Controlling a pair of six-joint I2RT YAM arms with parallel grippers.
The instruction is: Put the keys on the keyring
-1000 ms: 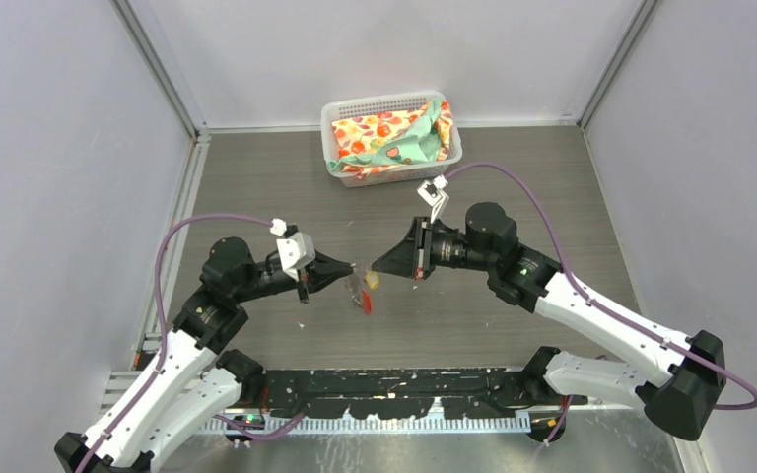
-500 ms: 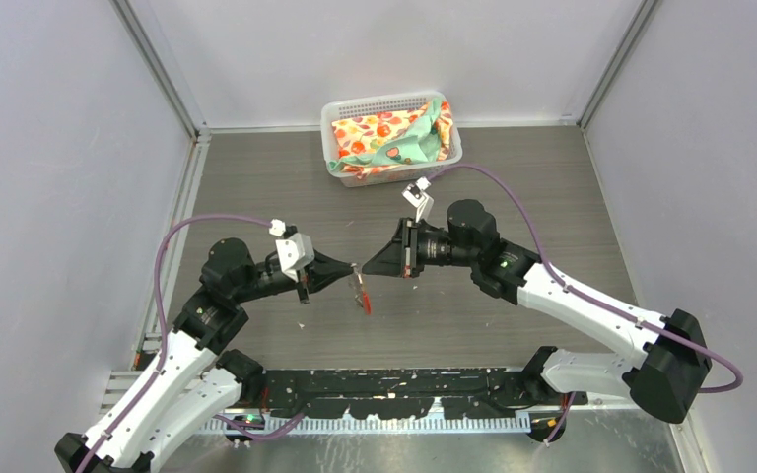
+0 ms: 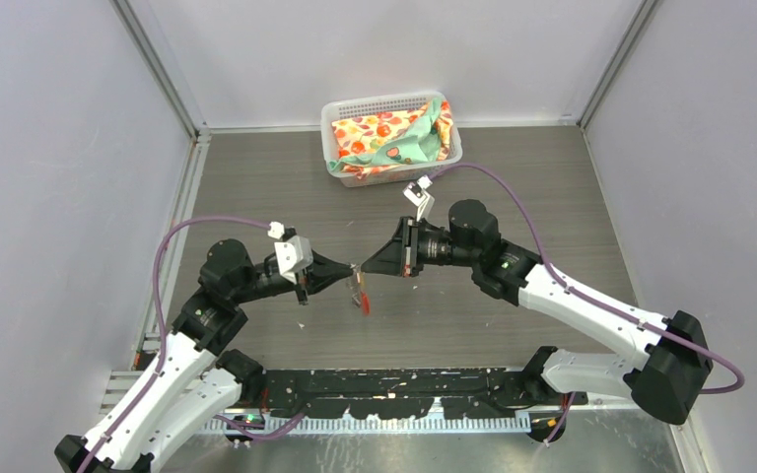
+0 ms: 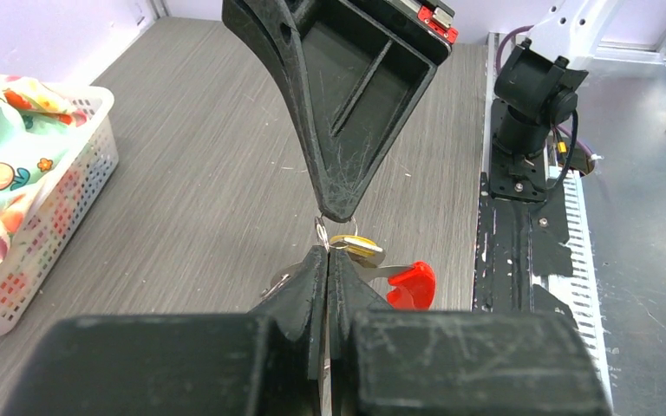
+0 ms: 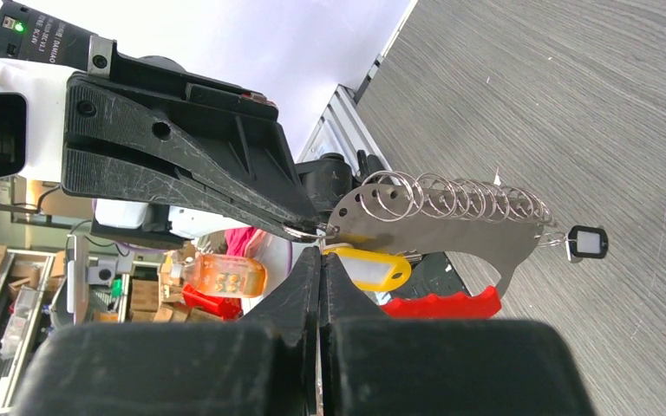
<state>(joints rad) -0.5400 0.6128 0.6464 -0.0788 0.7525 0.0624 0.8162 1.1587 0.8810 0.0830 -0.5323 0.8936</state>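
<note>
My left gripper point(image 3: 352, 268) is shut on the keyring point(image 3: 360, 294), a curved silver plate with a row of wire loops point(image 5: 451, 199) and a red oblong grip point(image 5: 438, 303). It holds the keyring in the air over the table. My right gripper point(image 3: 375, 264) is shut, tip to tip with the left one. It pinches the small silver ring point(image 4: 321, 232) of the yellow key point(image 5: 368, 267), which looks like an oblong tag. The black-headed key point(image 5: 587, 242) dangles at the plate's far end. In the left wrist view the left gripper point(image 4: 328, 251) clamps the plate edge-on.
A white basket point(image 3: 375, 100) with patterned cloth point(image 3: 384, 133) stands at the back middle of the grey table; it also shows in the left wrist view point(image 4: 43, 225). Grey walls stand on both sides. The black mounting rail point(image 3: 394, 379) runs along the near edge.
My right gripper has moved left with the yellow key until its tip meets the left gripper's tip at the keyring. The left arm has barely moved.
</note>
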